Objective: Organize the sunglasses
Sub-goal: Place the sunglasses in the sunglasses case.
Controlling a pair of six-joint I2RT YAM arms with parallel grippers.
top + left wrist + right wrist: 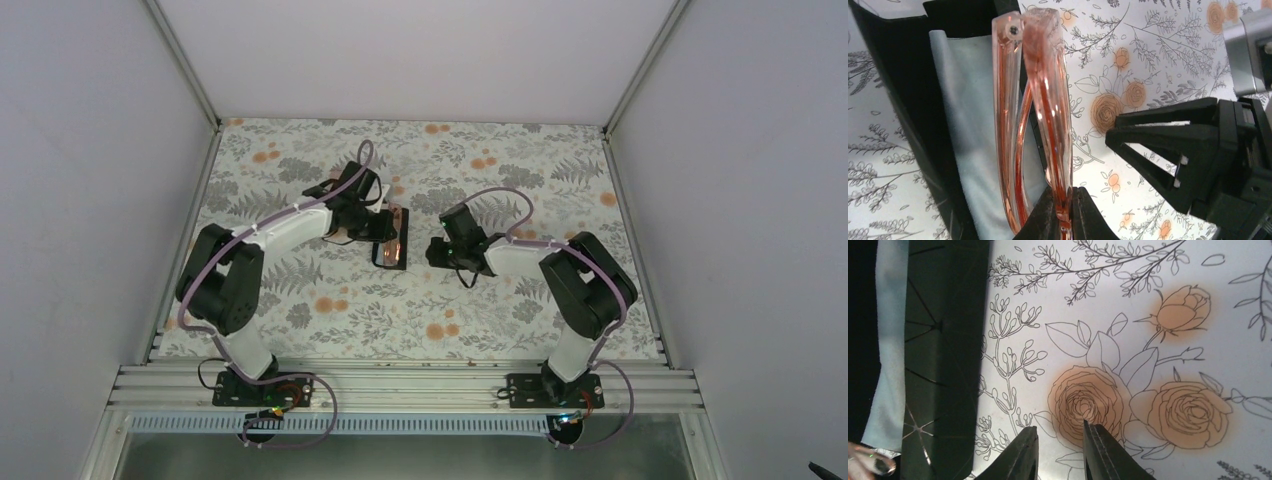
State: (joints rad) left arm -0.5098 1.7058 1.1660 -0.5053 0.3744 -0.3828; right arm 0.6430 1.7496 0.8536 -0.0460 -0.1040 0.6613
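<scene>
The floral worktop (pixel 500 310) runs up against white walls (pixel 90 200) at left, far and right, and both arms work near its middle, well away from those edges. From above, the black case (pixel 388 255) is partly hidden under the left pincer. The left wrist camera cuts it off at the top and bottom. A light-blue cloth (pixel 968 130) lies inside it, partly screened by the pale orange-pink sunglasses (pixel 1048 90). These stand on edge, folded, at the case's rim (whether they touch it I cannot tell). The left pincer (pixel 1064 212) is clamped on their lower end. The right pincer (pixel 1060 432) hangs just beside them over bare worktop, its fingers narrowly apart with nothing between.
</scene>
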